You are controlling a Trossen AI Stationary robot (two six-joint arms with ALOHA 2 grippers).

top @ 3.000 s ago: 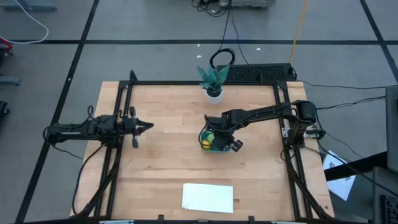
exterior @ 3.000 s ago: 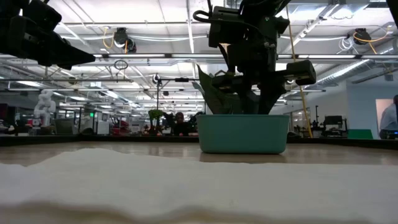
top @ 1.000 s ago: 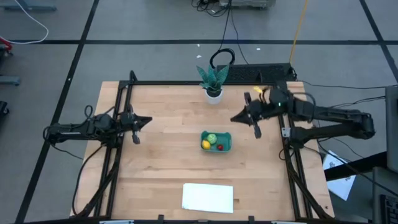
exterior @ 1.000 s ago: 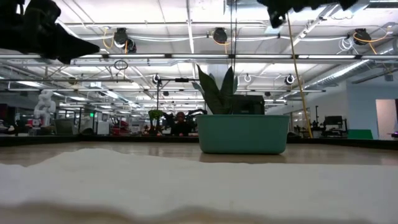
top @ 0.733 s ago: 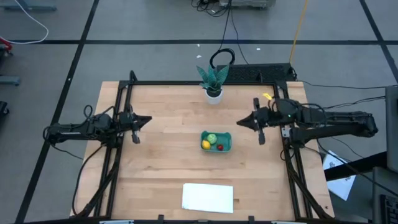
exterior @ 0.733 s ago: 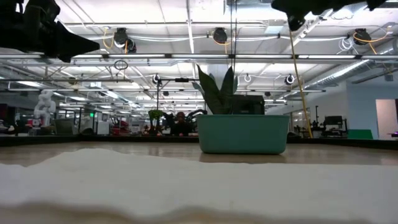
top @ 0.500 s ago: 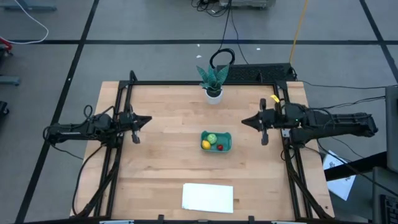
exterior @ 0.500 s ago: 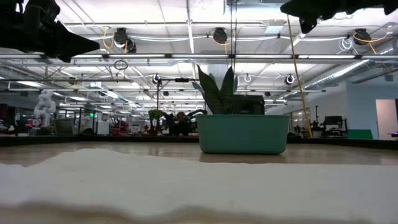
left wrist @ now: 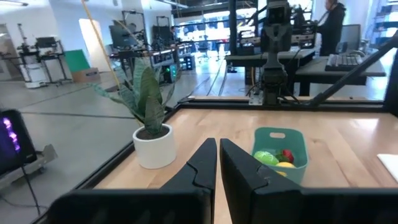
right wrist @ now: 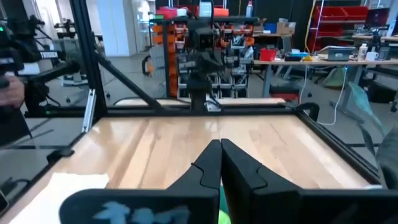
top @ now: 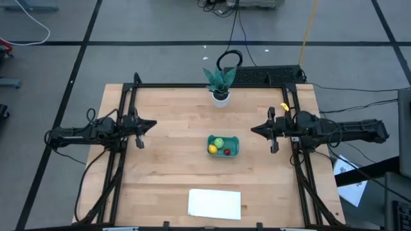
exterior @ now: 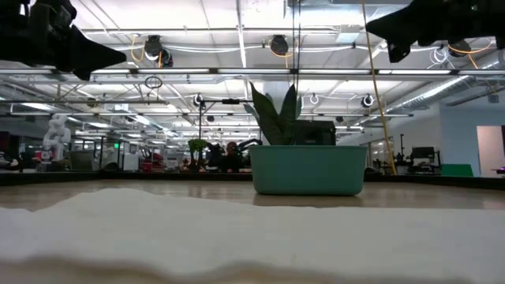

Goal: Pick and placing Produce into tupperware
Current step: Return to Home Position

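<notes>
Right pincer (top: pixel 253 131): the fingers are pressed together and grip nothing. It hangs above the counter (top: pixel 173 167) at its own side rail and points inward.
Left pincer (top: pixel 153 124): the fingers are closed, with only a hairline between them in its wrist view, and it is empty. It waits at the opposite rail, facing the right pincer.
Tupperware (top: pixel 236 145): it sits on the counter between the two pincers, ahead of the right pincer's tips and a little to the side. It is well apart from both.
Produce: the lemon (top: pixel 212 149), the green piece (top: pixel 219 142) and the red piece (top: pixel 227 151) all lie inside the tupperware, so judge the placing done.
Nearby items: a potted plant (top: pixel 220 82) stands off to one flank of both pincers. A white sheet (top: pixel 214 204) lies past the tupperware on the other flank.
Hazard 1: the tupperware looks light. A low pass by either pincer could catch its rim, slide it or tip it, and the round pieces would roll out.
Hazard 2: the plant's leaves stand tall (well above the tupperware rim in the low view). A sweep toward that flank could knock the pot over.
Operator action: check that both arms are parked before you reach onto the counter.
</notes>
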